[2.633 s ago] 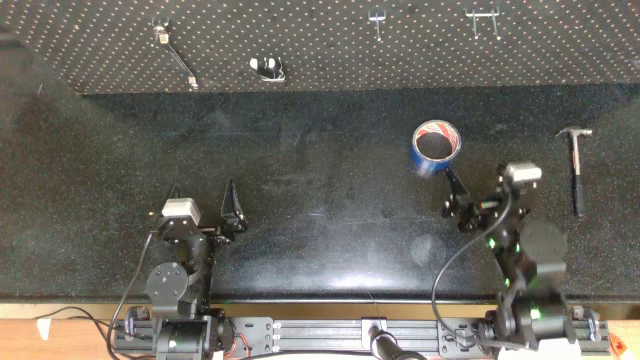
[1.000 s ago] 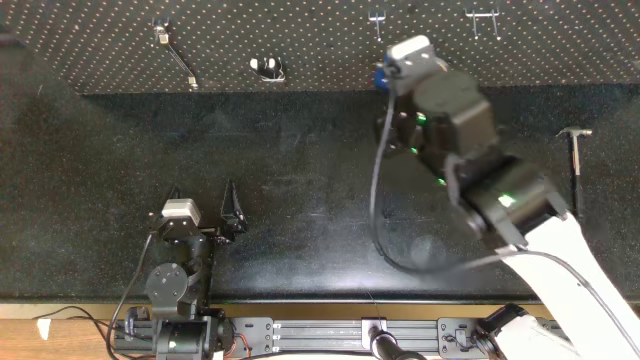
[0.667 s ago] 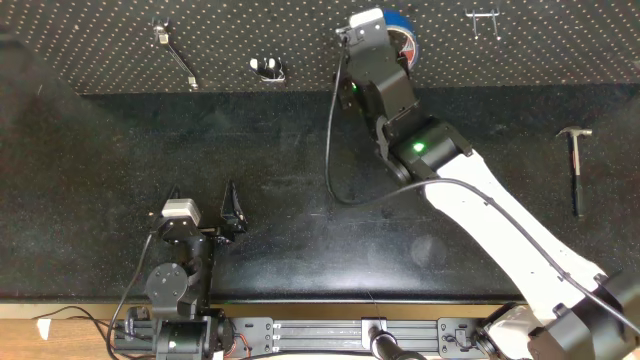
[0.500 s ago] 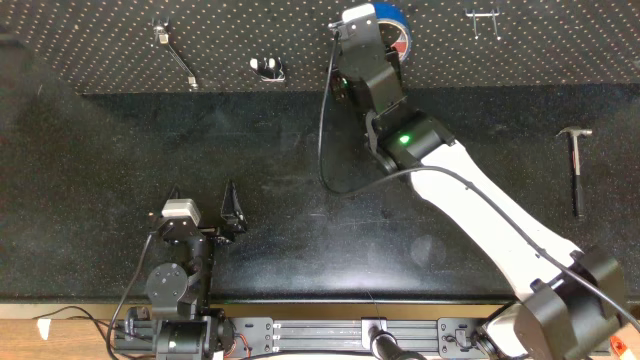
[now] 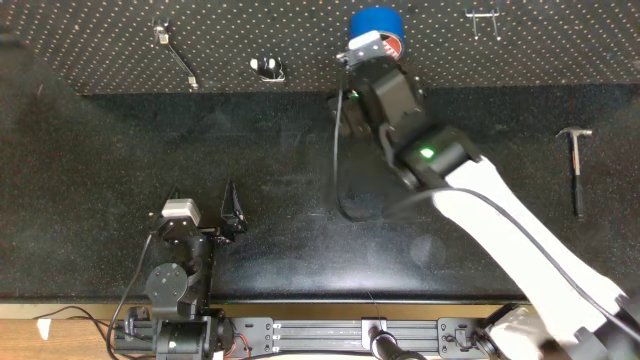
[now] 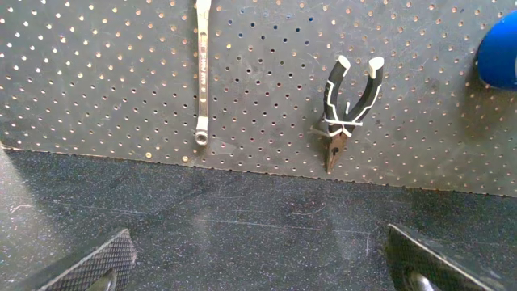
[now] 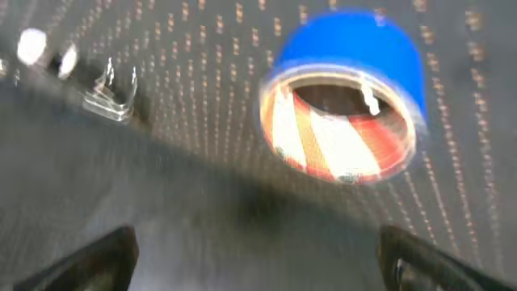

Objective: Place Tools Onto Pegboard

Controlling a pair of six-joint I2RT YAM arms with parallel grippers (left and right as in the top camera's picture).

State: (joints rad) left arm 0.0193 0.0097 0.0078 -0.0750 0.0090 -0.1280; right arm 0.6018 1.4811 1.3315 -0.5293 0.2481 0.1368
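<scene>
Blue tape roll hung by core on pegboard, bearing own weight, so needed no grip; right gripper near it, jaws apart, empty. Left gripper jaws apart, idle.

A wrench hangs on the pegboard in the frame's upper left-centre. Pliers hang nose-down right of centre. A blue tape roll sits at the upper right edge. The left gripper spreads its fingers into the bottom corners.

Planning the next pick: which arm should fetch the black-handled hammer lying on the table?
Right. The black-handled hammer lies on the right arm's side; the left pincer sits far across the black table.
</scene>
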